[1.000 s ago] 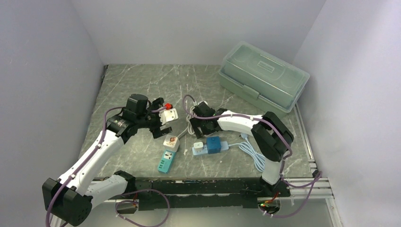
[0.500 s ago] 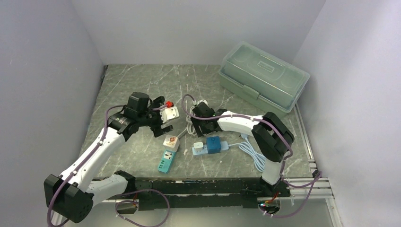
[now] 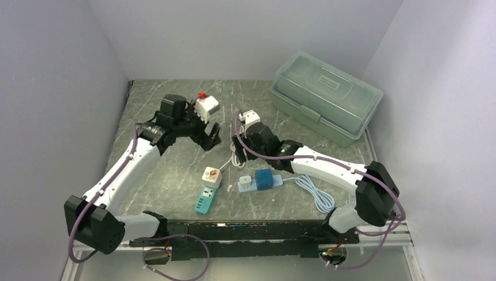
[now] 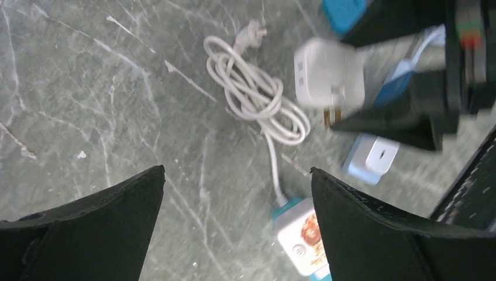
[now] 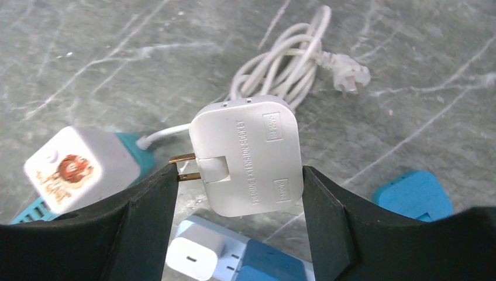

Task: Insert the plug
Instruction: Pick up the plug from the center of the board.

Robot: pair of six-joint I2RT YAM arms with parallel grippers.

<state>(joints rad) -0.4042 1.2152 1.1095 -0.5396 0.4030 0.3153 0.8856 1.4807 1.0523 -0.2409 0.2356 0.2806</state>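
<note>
Three pale, matte walls close in a grey worktop (image 3: 245, 93), a stone-look slab veined with white streaks and fine scratches. A black rail (image 3: 251, 231) runs along its 6 o'clock edge. At 2 o'clock we see a translucent mint-green box (image 3: 326, 96) with rounded corners and its lid on.

Near the middle of the worktop, our right end effector (image 5: 238, 170) pinches the plug (image 5: 248, 155) between its two black fingers and holds it clear of the surface. The plug is a smooth white plastic block with softened corners, grey lettering and two flat brass prongs, which point toward 9 o'clock in the right wrist view. Under it lies a loosely coiled white cable (image 5: 292, 64), round and glossy.

From above, at 7 o'clock of that end effector, a white cube (image 3: 212, 175) printed with an orange-red motif sits on the end of a teal strip (image 3: 205, 200). At 5 o'clock lies a pale blue strip (image 3: 279, 181) carrying a blue block (image 3: 265, 178) and a small white charger (image 3: 245, 178). A light blue cord (image 3: 316, 196) loops beside it.

Our left end effector (image 4: 237, 171) hangs at 9 o'clock of the right one. Its matte black, wedge-shaped fingers are spread wide with nothing between them.
</note>
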